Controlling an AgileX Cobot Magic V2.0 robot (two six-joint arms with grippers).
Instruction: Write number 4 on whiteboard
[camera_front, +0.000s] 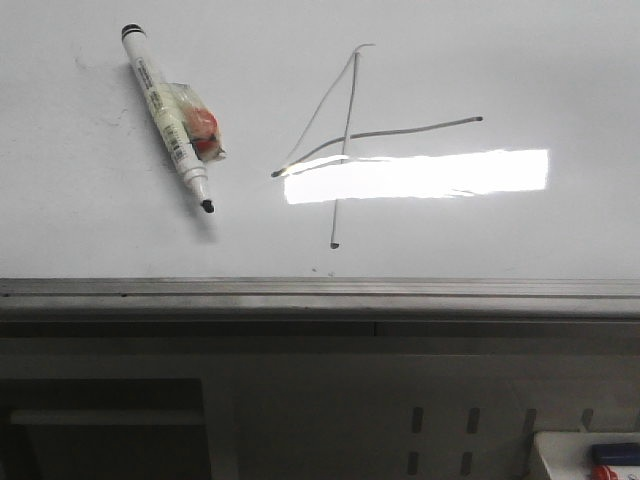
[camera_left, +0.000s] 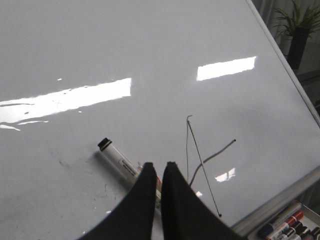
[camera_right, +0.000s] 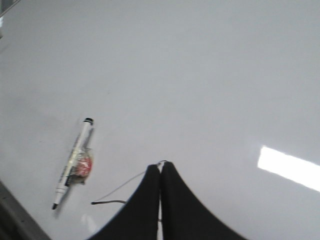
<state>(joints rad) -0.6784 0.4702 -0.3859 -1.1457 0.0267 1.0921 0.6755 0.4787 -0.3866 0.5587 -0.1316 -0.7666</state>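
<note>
A: Biggest thing first?

B: The whiteboard (camera_front: 560, 70), glossy white, fills most of the front view, w/ a grey rail (camera_front: 320, 290) along its lower edge and a bright light reflection (camera_front: 420, 175) at approx 3 o'clock from the middle.

A: And the number 4 (camera_front: 350, 140)?

B: Drawn on the board, centre-right: slanted stroke, long curved crossbar, vertical stem ending at 6 o'clock. The reflection cuts across the stem.

A: Anything lying on the board?

B: A marker (camera_front: 168, 118) at 9 o'clock from the 4, apart from it, tip pointing to 5 o'clock, uncapped. Sth red-and-clear (camera_front: 200, 128) is taped to its barrel.

A: Grippers?

B: Left gripper (camera_left: 159, 166): fingers nearly together, narrow gap, holding nothing. Right gripper (camera_right: 160, 165): fingers pressed together, also nothing betw. them. Bottom right corner, a tray of spare markers (camera_front: 612, 460).
</note>
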